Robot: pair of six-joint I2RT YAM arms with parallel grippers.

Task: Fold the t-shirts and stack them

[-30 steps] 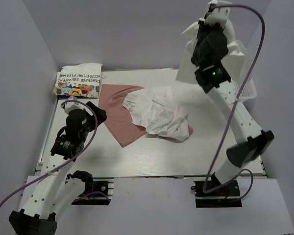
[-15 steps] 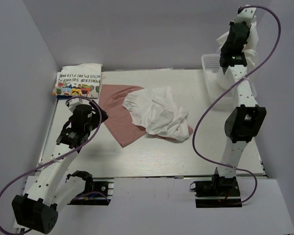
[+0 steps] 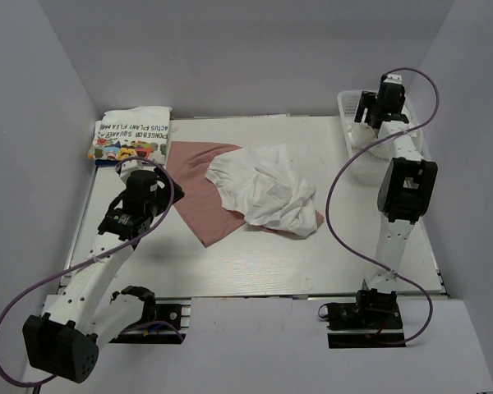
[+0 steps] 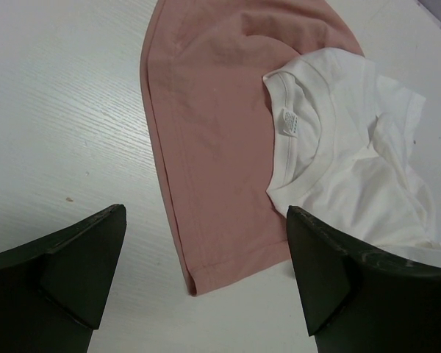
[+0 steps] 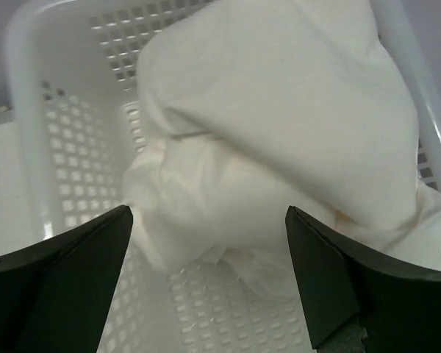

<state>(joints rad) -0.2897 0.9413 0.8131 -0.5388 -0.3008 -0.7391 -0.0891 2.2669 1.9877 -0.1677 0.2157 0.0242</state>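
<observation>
A dusty pink t-shirt [image 3: 199, 201] lies flat on the table, with a crumpled white t-shirt [image 3: 267, 193] over its right part. A folded cartoon-print t-shirt [image 3: 131, 137] sits at the back left. My left gripper [image 3: 158, 187] hovers open over the pink shirt's [image 4: 213, 132] near hem, beside the white shirt's collar [image 4: 309, 140], with nothing between its fingers [image 4: 81, 257]. My right gripper [image 3: 366, 115] reaches down into the white mesh basket [image 3: 347, 123]. It stands open just above another bunched white t-shirt [image 5: 279, 125] that lies inside the basket [image 5: 81, 147].
The basket stands at the table's back right corner. Grey walls close in on the table from the left, back and right. Bare white tabletop [image 3: 255, 263] shows in front of the shirts.
My right arm swung down from high up with a white shirt, lowered it into the basket and opened its jaws. The left gripper sank a little.
</observation>
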